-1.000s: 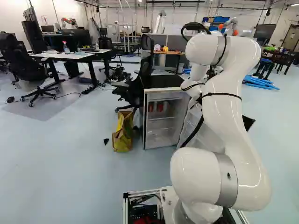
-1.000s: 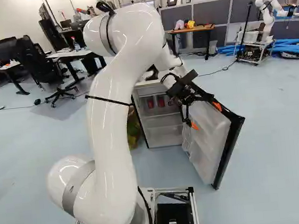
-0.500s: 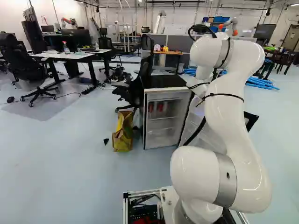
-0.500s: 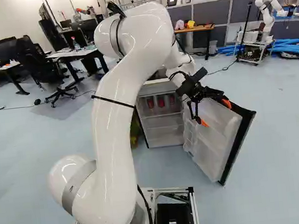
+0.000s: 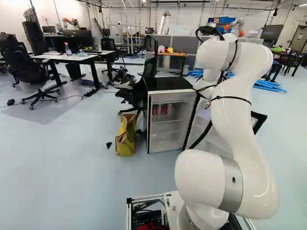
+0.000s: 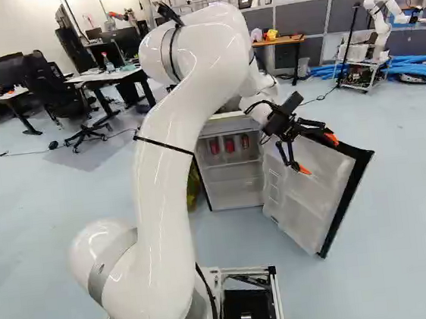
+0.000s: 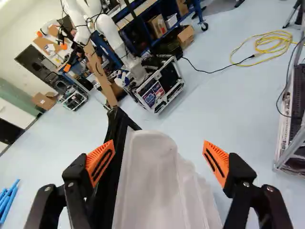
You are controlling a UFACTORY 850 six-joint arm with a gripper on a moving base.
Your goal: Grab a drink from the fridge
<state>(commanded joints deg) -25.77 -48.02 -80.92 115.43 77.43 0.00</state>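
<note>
Door (image 6: 318, 202) has swung wider since the earlier frames: in the right base view its free edge is further right, and in the left base view you can see a broader gap between it and the fridge (image 5: 170, 84). Your arm (image 6: 193, 116) has gone the same way, shifted against its joint at the foot, with the fingers (image 6: 304, 170) at the door's inner side. Base hasn't moved.

Wrist view: fingers (image 7: 101, 163) stand wide, nothing gripped. One is over or against the door's black edge, can't tell you which; the other is on the far side of the white inner liner (image 7: 152, 181), over floor.

Your drinks are in the fridge: three red cans (image 6: 230, 144) upright in a row on the upper shelf, the third toward the door-side edge of the shelf. They haven't shifted. The fridge and the yellow bag (image 5: 125, 136) beside it are where they were. Another robot (image 6: 382, 24) stands on a cart beyond the door.
</note>
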